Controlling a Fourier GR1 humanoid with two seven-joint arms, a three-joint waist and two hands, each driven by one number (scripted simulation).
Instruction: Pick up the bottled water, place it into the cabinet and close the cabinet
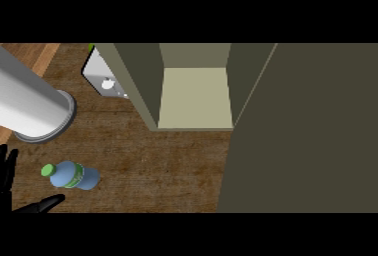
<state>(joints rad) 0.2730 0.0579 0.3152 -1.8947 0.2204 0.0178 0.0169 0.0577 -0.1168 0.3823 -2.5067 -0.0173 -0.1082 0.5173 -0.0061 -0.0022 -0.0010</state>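
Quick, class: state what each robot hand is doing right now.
Left robot hand: open, fingers straight, thumb spread, holding nothing, beside the blue plastic water bottle with a green cap.
Right robot hand: not in view.

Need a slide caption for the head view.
Blue plastic water bottle stands on wooden counter beside open left robot hand; cabinet open.

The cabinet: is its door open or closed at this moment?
Open. The cabinet shows its pale inner shelf, and its door is swung wide to the right. The bottled water is outside, on the counter.
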